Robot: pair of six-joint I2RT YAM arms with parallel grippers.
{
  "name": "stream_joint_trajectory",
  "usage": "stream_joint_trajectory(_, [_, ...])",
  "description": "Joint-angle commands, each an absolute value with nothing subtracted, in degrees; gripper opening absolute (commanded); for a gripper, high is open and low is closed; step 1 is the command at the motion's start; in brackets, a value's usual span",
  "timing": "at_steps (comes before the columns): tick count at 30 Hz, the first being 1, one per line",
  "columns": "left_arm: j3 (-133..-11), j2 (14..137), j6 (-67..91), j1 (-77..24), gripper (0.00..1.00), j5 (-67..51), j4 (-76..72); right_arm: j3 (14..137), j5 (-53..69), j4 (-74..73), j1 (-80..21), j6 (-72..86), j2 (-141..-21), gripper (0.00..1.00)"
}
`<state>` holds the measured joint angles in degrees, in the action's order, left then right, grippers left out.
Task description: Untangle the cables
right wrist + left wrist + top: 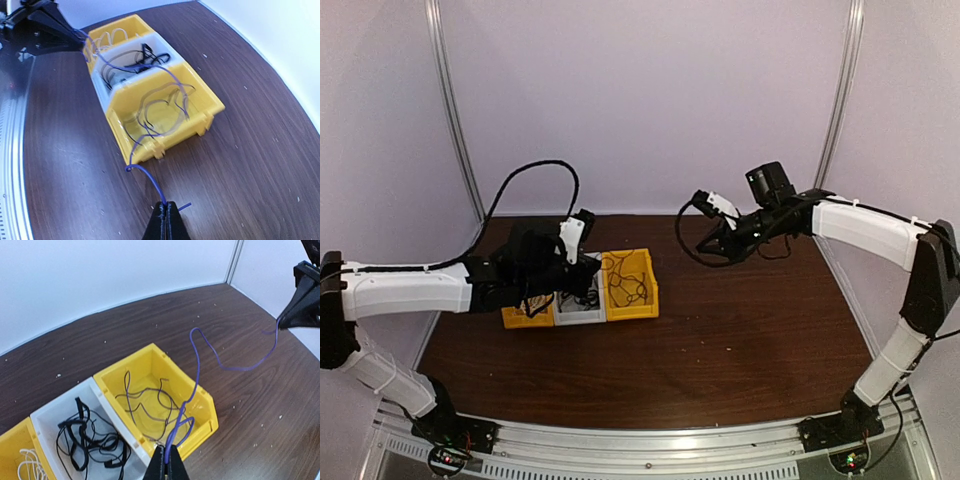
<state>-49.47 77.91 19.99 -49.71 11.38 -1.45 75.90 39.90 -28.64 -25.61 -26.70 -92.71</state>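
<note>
The dark brown wooden desk (720, 340) carries a row of three open plastic bins toward its far left corner: a yellow one (11, 440) nearest the left edge, a white one (50, 415) in the middle, and a second yellow bin (205, 395) on the right end of the row. My left tool (166, 454) hangs above that row with its fingers pressed together, pinching one stretch of the thin dark blue cable (235, 368). My right tool (165, 206) sits over bare desk toward the far right, also pinched shut on the same cable near its free end. Between the two grips the blue cable runs slack and kinked, hanging in the air above the right yellow bin, clear of the loops of a thin dark wire (150, 415) in it. The black cord bundle (82, 440) lies in the white bin and the white cord (30, 460) in the left yellow bin, both apart from my work. To do this step well, I judge I should bring my tools together over the right yellow bin and let the blue cable drop into it.
</note>
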Motion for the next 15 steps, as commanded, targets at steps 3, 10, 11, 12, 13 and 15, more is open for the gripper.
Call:
stream_joint_trajectory(3, [-59.7, 87.5, 21.5, -48.0, 0.0, 10.6, -3.1, 85.0, 39.6, -27.8, -34.5, -22.5, -102.7, 0.0])
stream_joint_trajectory(10, [-62.7, 92.6, 25.9, -47.7, 0.0, 11.6, -4.3, 92.9, 39.0, -23.8, -37.1, -18.0, -112.4, 0.0])
stream_joint_trajectory(11, [-62.6, 93.0, 26.5, -47.7, 0.0, 11.9, -4.6, 93.4, 38.9, -22.9, -37.2, -17.3, -113.5, 0.0])
stream_joint_trajectory(12, [-62.5, 93.4, 27.0, -47.7, 0.0, 12.1, -4.7, 94.3, 38.9, -22.6, -37.3, -16.9, -114.7, 0.0])
stream_joint_trajectory(13, [-62.5, 93.6, 27.3, -47.6, 0.0, 12.3, -4.7, 95.4, 39.0, -22.8, -37.5, -16.6, -115.9, 0.0])
stream_joint_trajectory(15, [-62.4, 94.0, 28.0, -47.5, 0.0, 12.9, -4.7, 98.0, 39.1, -23.3, -38.0, -16.2, -118.8, 0.0])
